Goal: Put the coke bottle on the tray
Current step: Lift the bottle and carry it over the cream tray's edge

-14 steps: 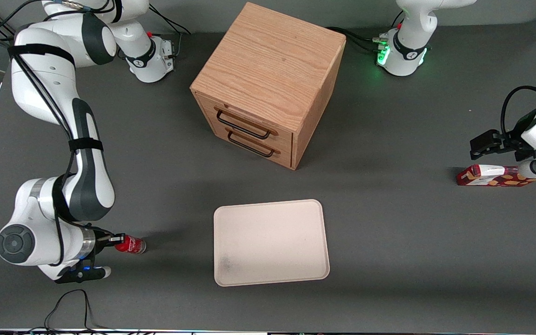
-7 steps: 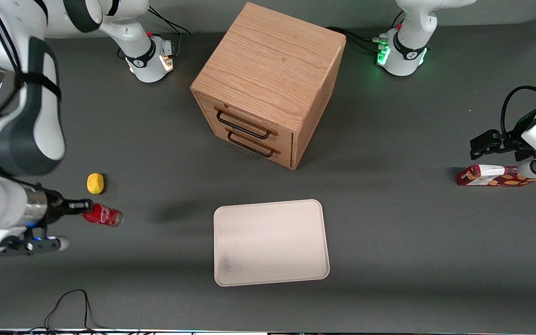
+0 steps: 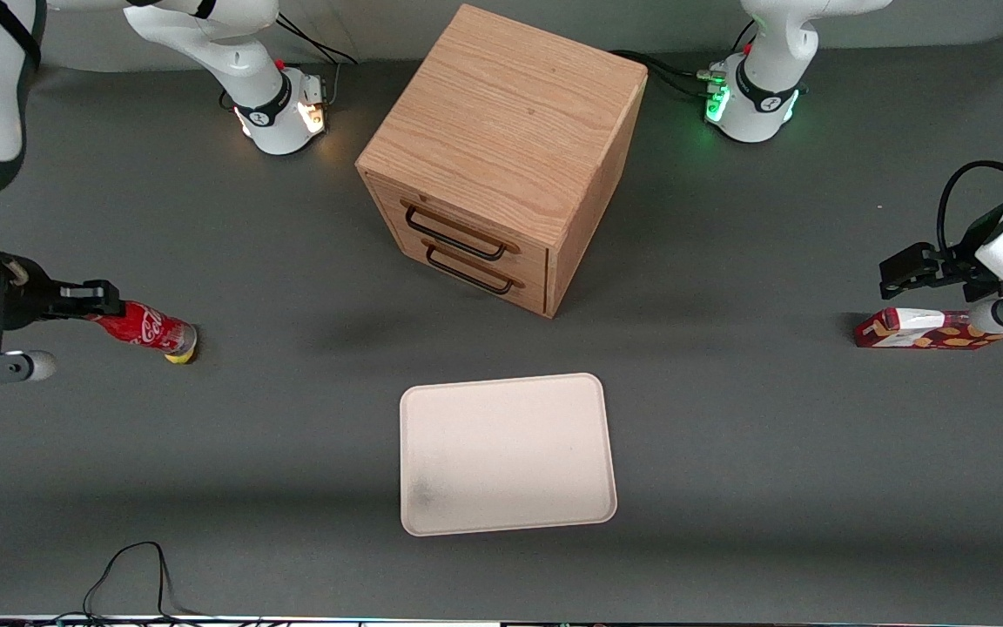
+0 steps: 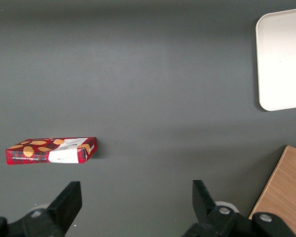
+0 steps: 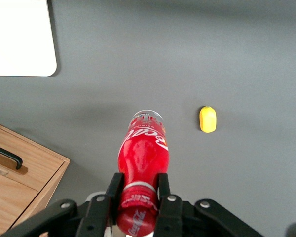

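Coke bottle [image 3: 143, 327] has risen since a moment ago, and we see it held by the neck in the gripper [image 3: 99, 306] fingers [image 5: 164, 190], above the yellow lemon [image 5: 207, 119]; bare worktop [image 3: 292, 418] separates it from the tray [image 3: 507, 453] at four o'clock

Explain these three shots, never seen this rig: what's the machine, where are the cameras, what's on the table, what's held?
Two robot arms at a grey table; only one is working. One camera faces them from the front; one rides on each wrist. The working arm's gripper is shut on the coke bottle near its cap, lifted above the table at that arm's end. A lemon lies below it. The tray lies mid-table, nearer the front camera than the wooden drawer box. A red carton lies toward the parked arm's end.
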Controlling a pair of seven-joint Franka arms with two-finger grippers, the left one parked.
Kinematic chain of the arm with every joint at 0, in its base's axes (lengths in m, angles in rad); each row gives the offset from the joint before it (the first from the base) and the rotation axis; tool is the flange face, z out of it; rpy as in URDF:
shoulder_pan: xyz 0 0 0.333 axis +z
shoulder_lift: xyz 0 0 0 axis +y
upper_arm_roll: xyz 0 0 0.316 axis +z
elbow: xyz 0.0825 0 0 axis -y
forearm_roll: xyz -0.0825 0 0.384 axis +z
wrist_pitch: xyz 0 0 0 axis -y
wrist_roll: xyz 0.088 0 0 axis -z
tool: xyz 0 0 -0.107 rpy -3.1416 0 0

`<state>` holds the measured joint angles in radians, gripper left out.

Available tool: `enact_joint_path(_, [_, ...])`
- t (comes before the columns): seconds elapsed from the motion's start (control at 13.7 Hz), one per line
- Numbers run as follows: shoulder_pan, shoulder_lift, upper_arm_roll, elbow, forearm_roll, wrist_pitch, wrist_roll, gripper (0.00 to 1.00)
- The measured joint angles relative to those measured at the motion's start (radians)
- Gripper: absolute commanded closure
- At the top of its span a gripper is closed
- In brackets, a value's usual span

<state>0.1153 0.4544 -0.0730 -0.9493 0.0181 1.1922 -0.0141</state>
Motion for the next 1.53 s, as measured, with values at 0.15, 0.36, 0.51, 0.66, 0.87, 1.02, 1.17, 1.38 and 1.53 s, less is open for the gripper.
enact_joint_path(0.15, [0.001, 0.003, 0.008, -0.004, 0.0, 0.005, 0.031, 1.0])
enact_joint_path(0.36, [0.002, 0.049, 0.093, 0.005, 0.0, 0.072, 0.169, 1.0])
enact_joint_path(0.51, [0.006, 0.107, 0.165, 0.009, 0.0, 0.179, 0.289, 1.0])
enact_joint_path(0.66, [0.014, 0.177, 0.206, 0.011, 0.0, 0.306, 0.395, 1.0])
enact_joint_path(0.87, [0.035, 0.272, 0.224, 0.019, 0.0, 0.489, 0.514, 1.0])
enact_joint_path(1.02, [0.059, 0.318, 0.225, 0.023, 0.0, 0.58, 0.6, 1.0])
enact_joint_path(1.17, [0.083, 0.359, 0.225, 0.024, -0.001, 0.656, 0.678, 1.0])
enact_joint_path(1.38, [0.108, 0.398, 0.224, 0.027, -0.003, 0.746, 0.78, 1.0])
enact_joint_path(1.53, [0.123, 0.423, 0.224, 0.028, -0.029, 0.805, 0.845, 1.0])
